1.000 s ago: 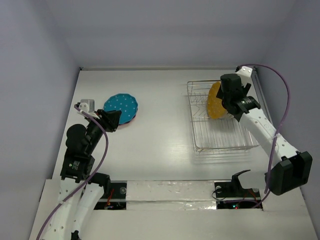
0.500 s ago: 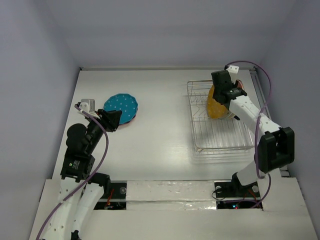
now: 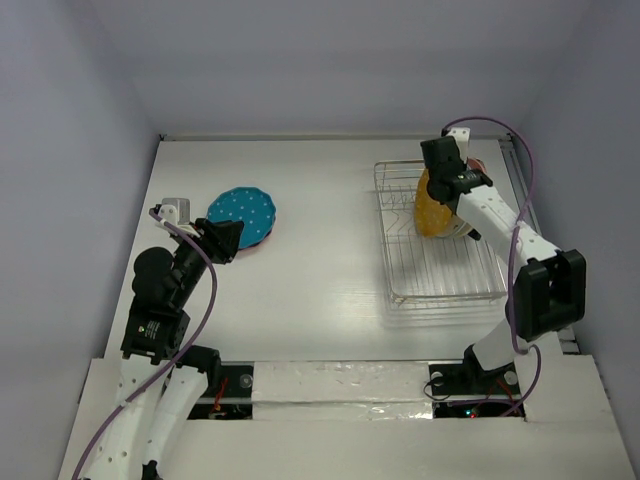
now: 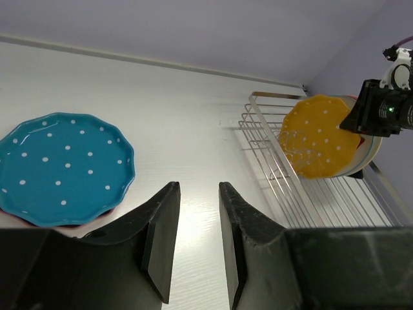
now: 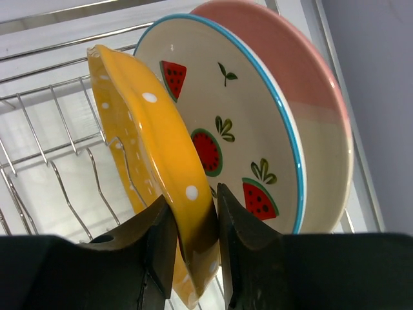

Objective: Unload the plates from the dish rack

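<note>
Right gripper (image 5: 193,216): fingers closed onto the orange plate (image 5: 151,148), one pad on each face of its rim.
Why the rim: the plate stands upright between the dish rack (image 5: 58,139) prongs, so an edge pinch probably lets it lift straight out.
Beyond the right-hand finger: watermelon plate (image 5: 245,155), then pink-edged plate (image 5: 316,103), both racked.
Left gripper (image 4: 198,194): fingers a narrow gap apart, holding nothing.
Ahead-left of those fingers: teal plate (image 4: 61,165) flat on the table (image 4: 193,110), stacked on a red plate (image 3: 260,243), seemingly the unloaded pile.
</note>
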Action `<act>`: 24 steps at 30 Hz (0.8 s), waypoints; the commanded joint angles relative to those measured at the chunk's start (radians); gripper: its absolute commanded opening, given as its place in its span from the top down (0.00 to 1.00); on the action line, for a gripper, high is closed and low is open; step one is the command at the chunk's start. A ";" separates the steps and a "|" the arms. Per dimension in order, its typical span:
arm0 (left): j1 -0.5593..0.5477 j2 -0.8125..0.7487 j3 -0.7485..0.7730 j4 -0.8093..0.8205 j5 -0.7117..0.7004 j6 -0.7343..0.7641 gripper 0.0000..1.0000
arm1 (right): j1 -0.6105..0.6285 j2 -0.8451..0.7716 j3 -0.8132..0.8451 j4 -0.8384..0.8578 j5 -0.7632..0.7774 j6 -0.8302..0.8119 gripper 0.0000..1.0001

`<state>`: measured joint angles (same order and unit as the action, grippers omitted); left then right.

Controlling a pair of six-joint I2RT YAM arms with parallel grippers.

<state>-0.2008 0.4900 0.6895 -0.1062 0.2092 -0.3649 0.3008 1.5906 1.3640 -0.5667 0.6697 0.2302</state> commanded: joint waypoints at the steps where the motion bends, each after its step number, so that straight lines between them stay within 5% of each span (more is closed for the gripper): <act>1: -0.002 -0.005 0.042 0.037 0.009 0.003 0.72 | -0.008 -0.080 0.104 0.044 0.077 -0.058 1.00; 12: -0.002 -0.008 0.042 0.036 0.006 0.003 0.72 | 0.012 -0.139 0.193 0.005 0.068 -0.080 1.00; 24: -0.002 -0.008 0.042 0.034 0.004 0.003 0.71 | 0.012 -0.279 0.092 0.143 -0.087 0.053 1.00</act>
<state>-0.2008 0.4885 0.6895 -0.1062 0.2089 -0.3649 0.3054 1.3674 1.4555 -0.6342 0.6228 0.2111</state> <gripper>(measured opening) 0.284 0.304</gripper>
